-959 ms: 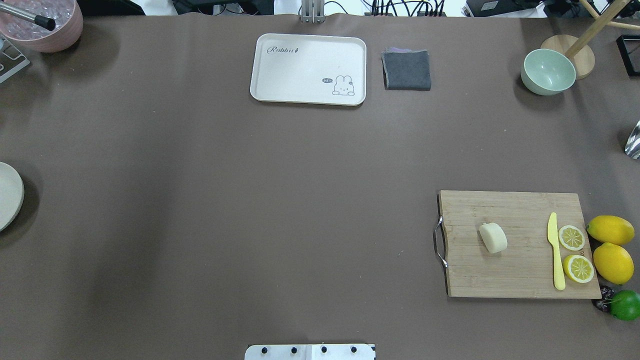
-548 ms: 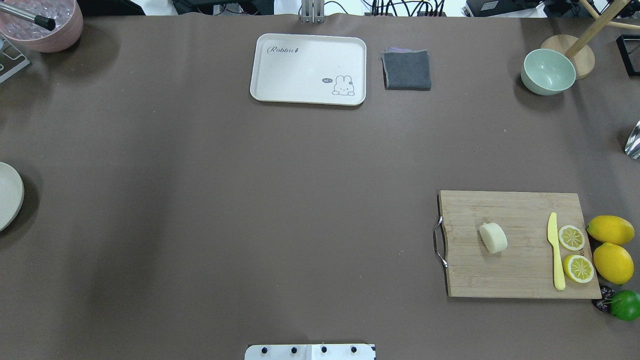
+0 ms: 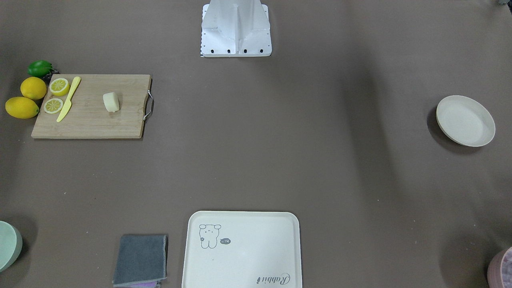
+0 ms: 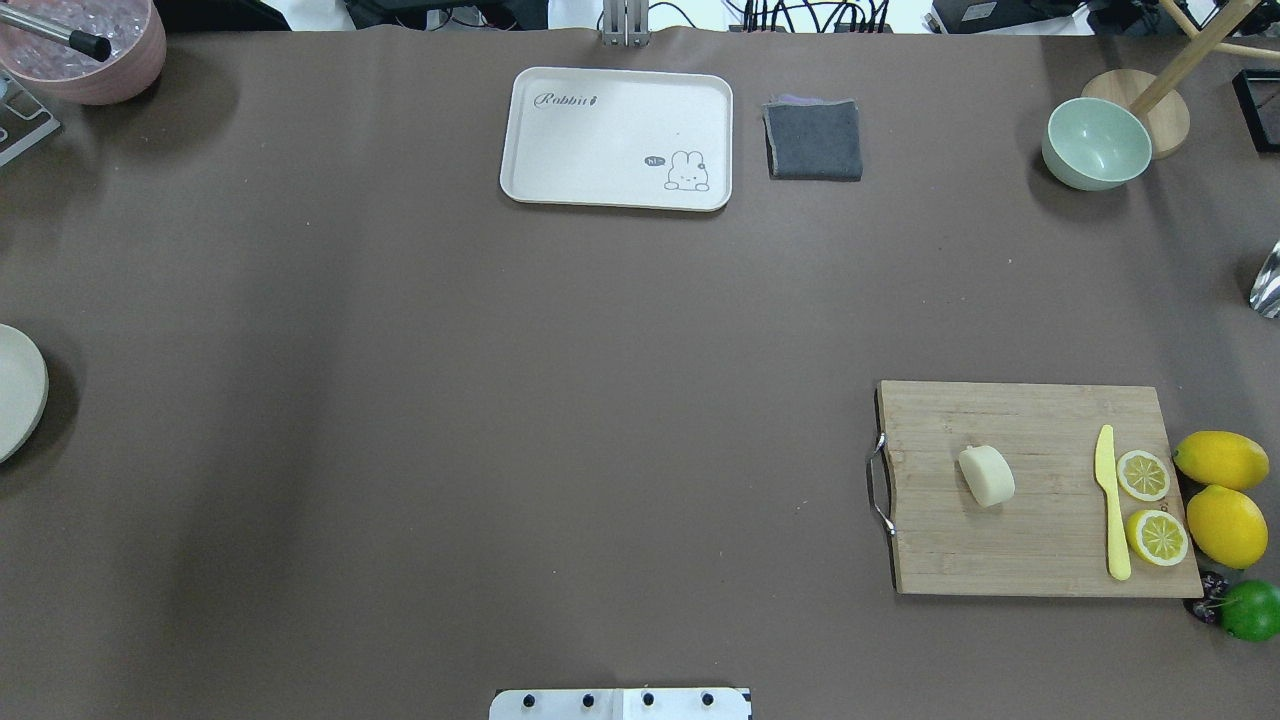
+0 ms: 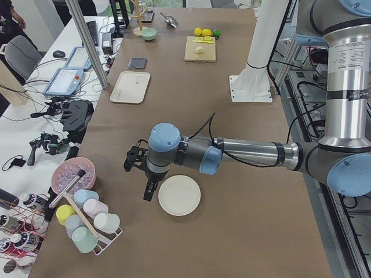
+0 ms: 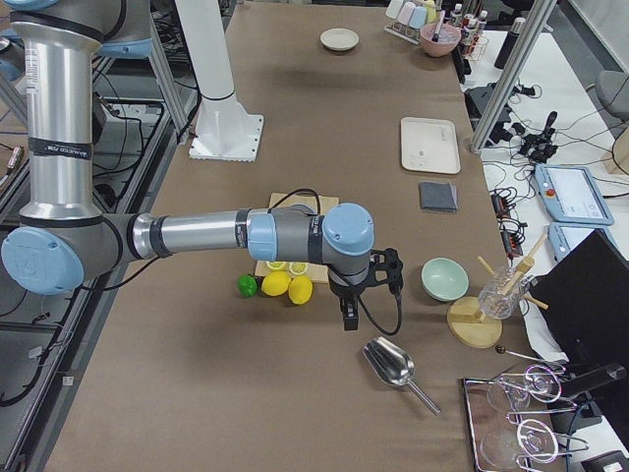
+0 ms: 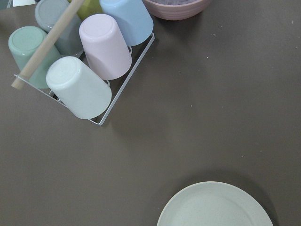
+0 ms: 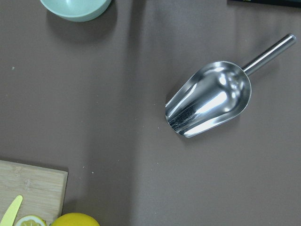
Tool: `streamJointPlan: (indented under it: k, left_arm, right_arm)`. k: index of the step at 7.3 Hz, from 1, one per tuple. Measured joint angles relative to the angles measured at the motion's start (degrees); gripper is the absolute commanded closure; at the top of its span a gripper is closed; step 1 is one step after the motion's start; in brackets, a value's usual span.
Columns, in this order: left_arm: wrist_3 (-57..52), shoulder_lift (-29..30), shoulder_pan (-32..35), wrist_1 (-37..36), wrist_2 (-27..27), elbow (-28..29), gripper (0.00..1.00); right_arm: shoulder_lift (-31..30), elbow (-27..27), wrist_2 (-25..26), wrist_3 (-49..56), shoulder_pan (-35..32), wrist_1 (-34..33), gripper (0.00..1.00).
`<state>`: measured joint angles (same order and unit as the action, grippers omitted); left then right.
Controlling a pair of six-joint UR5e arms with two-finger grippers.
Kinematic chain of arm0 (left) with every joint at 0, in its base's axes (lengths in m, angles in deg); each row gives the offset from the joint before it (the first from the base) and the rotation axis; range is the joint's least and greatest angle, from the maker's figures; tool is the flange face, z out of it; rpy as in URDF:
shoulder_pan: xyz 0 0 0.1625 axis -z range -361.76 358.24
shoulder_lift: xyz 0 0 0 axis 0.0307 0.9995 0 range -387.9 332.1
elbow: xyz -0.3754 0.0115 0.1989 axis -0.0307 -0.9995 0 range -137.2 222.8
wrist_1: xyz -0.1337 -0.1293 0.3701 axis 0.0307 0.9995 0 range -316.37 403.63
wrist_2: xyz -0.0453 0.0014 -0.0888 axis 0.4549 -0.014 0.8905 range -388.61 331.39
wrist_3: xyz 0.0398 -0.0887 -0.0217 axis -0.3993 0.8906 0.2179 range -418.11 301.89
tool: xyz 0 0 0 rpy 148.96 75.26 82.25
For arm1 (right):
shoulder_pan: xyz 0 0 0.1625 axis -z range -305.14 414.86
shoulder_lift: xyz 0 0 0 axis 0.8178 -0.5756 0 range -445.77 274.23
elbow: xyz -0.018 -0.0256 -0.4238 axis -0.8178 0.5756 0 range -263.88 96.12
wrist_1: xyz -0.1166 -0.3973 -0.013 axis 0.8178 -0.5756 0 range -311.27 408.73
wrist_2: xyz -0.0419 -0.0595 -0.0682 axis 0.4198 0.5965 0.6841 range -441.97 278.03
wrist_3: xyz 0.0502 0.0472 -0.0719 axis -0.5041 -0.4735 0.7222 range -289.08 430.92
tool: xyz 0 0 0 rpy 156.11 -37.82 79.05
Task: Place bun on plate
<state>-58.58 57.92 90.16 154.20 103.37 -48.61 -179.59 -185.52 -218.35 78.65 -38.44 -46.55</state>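
The bun [image 4: 986, 475] [image 3: 111, 101] is a pale cream lump lying on the wooden cutting board [image 4: 1040, 550], on the table's right side. The plate [image 3: 465, 120] [image 4: 15, 390] [image 7: 216, 207] is round, off-white and bare, at the far left edge. My left gripper [image 5: 149, 194] hangs just beside the plate [image 5: 179, 195], pointing down. My right gripper [image 6: 349, 317] hovers past the board's outer end, near the lemons. Both grippers show only in the side views, so I cannot tell whether they are open or shut.
On the board lie a yellow knife [image 4: 1110, 510] and two lemon slices [image 4: 1143, 475]; whole lemons [image 4: 1225, 525] and a lime [image 4: 1250, 610] sit beside it. At the back are a cream tray [image 4: 615, 140], grey cloth [image 4: 813, 140] and green bowl [image 4: 1095, 143]. A metal scoop [image 8: 211, 99] and cup rack [image 7: 80, 61] stand at the ends.
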Motion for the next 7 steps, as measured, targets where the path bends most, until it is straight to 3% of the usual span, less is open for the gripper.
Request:
streamJointPlan:
  k: [3,7]
  left_arm:
    - [9.13,-0.29,-2.78,22.36,5.26,16.84,0.02]
    - [21.21,-1.77,-7.21,35.90,8.59,23.01,0.02]
  right_arm:
    - [1.47,-0.43,-0.10,-1.29,2.02,0.46,0.00]
    - [3.40,-0.24,-0.03,-3.82,3.42,0.44,0.00]
